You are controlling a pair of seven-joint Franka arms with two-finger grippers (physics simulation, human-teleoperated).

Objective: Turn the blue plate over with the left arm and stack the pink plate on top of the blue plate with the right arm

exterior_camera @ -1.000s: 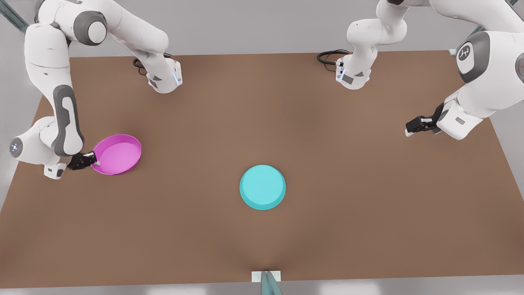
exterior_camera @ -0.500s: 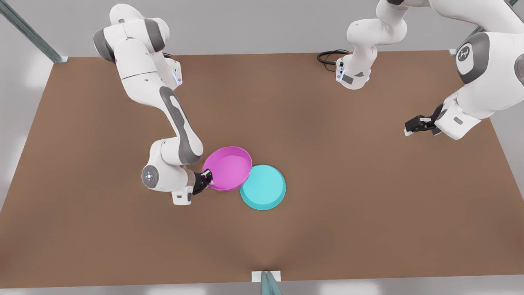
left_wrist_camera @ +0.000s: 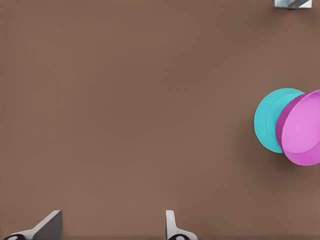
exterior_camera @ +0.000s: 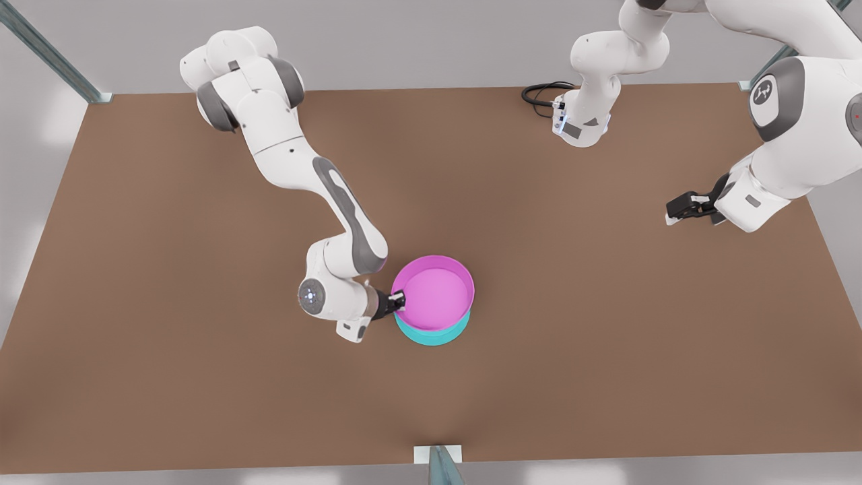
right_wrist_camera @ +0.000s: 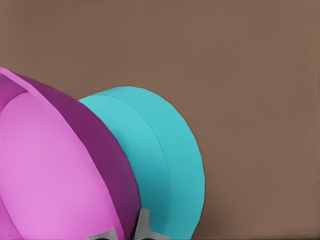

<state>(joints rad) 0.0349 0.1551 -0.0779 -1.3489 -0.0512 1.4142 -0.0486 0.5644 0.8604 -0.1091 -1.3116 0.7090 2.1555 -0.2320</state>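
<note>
Item, pink plate point(exterior_camera: 433, 292): pinched by its rim in my right gripper point(exterior_camera: 398, 300), carried in a second from the table's right side to directly above the blue plate point(exterior_camera: 431, 333), beyond my fingertips. Blue plate lies base-up; release is probably next. Left gripper point(exterior_camera: 681, 207) waits well apart, fingers spread, empty.

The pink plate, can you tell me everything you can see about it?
The pink plate is a round, shallow magenta dish with a low upright rim and a lighter pink inside, smooth like plastic. It faces open side up, directly over the blue plate, which lies base up on the brown table. Whether the two plates touch cannot be told. The right end effector pinches its rim on the front view's left. The left end effector waits far off, open.
</note>
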